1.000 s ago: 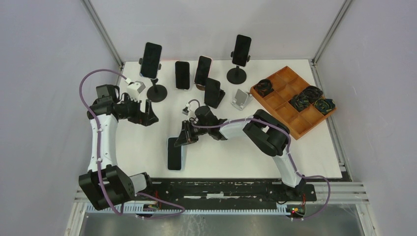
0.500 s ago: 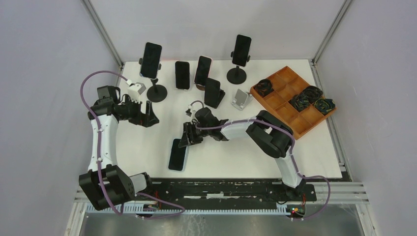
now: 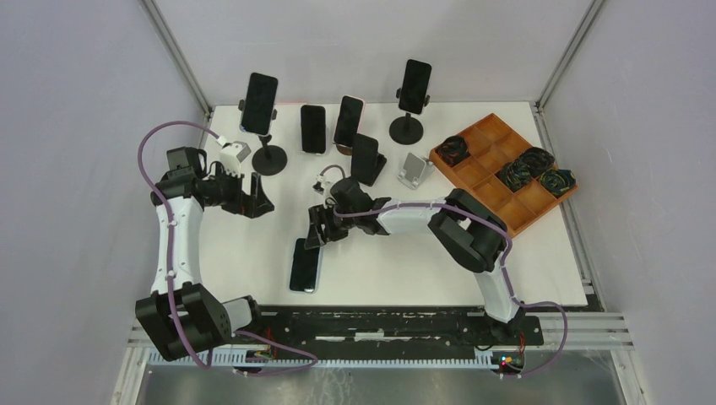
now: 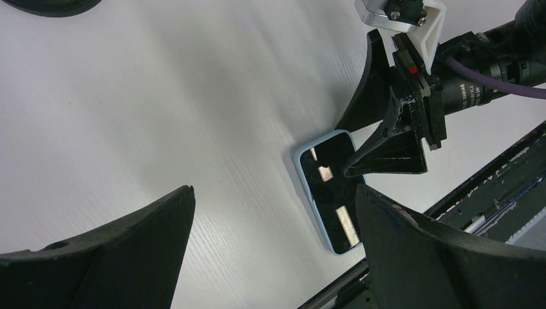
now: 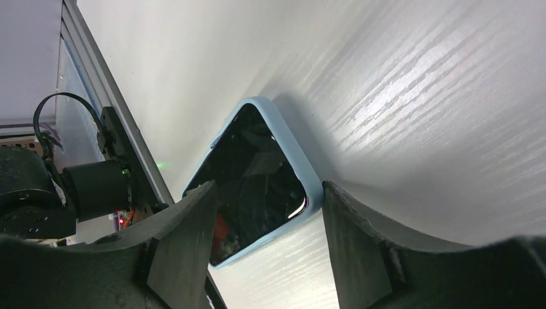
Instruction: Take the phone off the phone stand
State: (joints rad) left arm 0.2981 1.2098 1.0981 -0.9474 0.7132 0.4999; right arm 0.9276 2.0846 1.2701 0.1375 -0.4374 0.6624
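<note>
A phone in a light blue case [image 3: 306, 265] lies flat, screen up, on the white table near the front edge. My right gripper [image 3: 318, 230] hovers over its far end, open, touching nothing. In the right wrist view the phone [image 5: 257, 174] lies below, between the spread fingers [image 5: 360, 238] of the right gripper [image 5: 269, 193]. My left gripper [image 3: 256, 197] is open and empty at the left. In the left wrist view the left gripper [image 4: 273, 222] looks across at the phone [image 4: 327, 190] and the right gripper [image 4: 386, 145]. An empty silver stand [image 3: 413, 169] sits at centre right.
Several other phones stand on stands along the back [image 3: 259, 103] [image 3: 414, 86] [image 3: 348, 121] [image 3: 365, 158], and one [image 3: 312, 128] is between them. A small white camera mount is on the left arm. A wooden tray [image 3: 507, 173] with coiled cables is at the right.
The right gripper has drawn back a little from the phone's far end, toward the table's rear. The phone has turned slightly and lies free. The left arm has barely moved.
</note>
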